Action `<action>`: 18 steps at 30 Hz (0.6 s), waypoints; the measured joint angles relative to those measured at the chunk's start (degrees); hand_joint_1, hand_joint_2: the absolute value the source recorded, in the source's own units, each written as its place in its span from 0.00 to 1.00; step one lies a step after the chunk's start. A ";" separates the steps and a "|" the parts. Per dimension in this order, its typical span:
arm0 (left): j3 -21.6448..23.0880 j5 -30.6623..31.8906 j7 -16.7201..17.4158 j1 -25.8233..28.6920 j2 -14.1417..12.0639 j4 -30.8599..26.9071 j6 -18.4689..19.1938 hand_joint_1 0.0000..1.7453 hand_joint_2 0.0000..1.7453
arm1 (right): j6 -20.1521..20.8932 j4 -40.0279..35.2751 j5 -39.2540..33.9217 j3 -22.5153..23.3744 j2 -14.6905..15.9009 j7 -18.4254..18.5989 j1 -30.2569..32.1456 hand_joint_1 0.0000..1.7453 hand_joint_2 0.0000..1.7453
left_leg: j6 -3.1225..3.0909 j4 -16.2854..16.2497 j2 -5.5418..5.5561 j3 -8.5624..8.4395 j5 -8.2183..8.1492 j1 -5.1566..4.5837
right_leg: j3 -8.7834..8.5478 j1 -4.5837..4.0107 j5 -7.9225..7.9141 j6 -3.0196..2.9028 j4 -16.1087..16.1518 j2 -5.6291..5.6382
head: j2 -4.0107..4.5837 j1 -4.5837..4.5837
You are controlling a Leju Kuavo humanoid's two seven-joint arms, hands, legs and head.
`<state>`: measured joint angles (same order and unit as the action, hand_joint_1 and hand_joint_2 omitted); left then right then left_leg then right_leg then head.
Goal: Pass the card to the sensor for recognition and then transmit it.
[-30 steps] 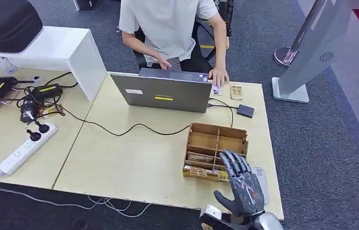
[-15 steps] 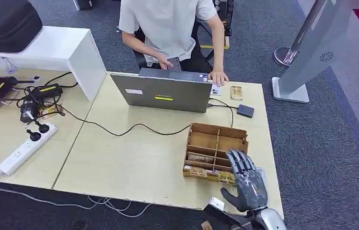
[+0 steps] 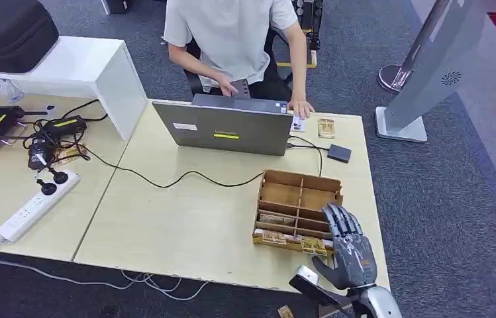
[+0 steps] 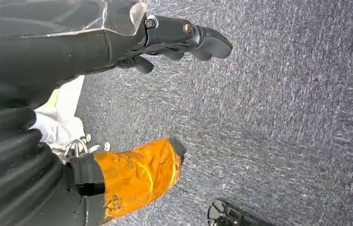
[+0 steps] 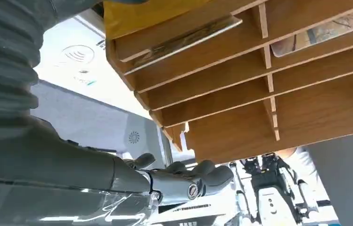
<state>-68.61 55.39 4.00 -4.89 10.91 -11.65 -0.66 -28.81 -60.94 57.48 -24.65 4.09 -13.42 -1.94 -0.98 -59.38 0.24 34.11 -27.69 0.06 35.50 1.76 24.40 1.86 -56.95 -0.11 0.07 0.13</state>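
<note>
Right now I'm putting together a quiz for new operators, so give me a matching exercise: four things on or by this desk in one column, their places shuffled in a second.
Things:
1. wooden card organizer
2. laptop
3. power strip
4. right hand

Places:
A. in front of the seated person
B. left table, near its front edge
C. at the organizer's near right corner
D. right part of the table, with cards in its near slots

Pairs: 1-D, 2-A, 3-B, 4-C

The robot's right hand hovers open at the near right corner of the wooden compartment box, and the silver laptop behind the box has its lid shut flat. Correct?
Not quite. The silver laptop stands open, as the head view shows. The rest holds: the right hand is open, its fingers spread at the near right corner of the wooden compartment box.
</note>
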 joint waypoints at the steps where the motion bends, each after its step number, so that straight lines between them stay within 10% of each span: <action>1: 0.00 0.02 0.00 0.00 0.00 0.00 0.00 0.00 1.00 | -0.02 0.09 -0.15 0.15 -0.06 -0.22 0.00 0.00 1.00 | 0.00 0.00 0.00 0.00 0.00 0.00 | 0.00 0.00 0.00 0.00 0.00 0.00 | 0.00 0.00; 18: 0.00 0.20 0.00 0.00 -0.04 0.00 -0.04 0.00 1.00 | 0.85 0.37 -0.66 0.61 -1.09 -1.35 0.08 0.00 1.00 | 0.00 0.00 0.00 0.00 0.00 0.00 | 0.00 0.00 0.00 0.00 0.00 0.00 | 0.00 0.00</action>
<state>-68.61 55.58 4.00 -4.89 10.86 -11.65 -0.70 -27.95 -60.57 56.83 -24.04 2.99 -14.78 -1.85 -0.98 -59.38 0.23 34.11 -27.69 0.06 35.50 1.76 24.40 1.86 -56.95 -0.11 0.07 0.13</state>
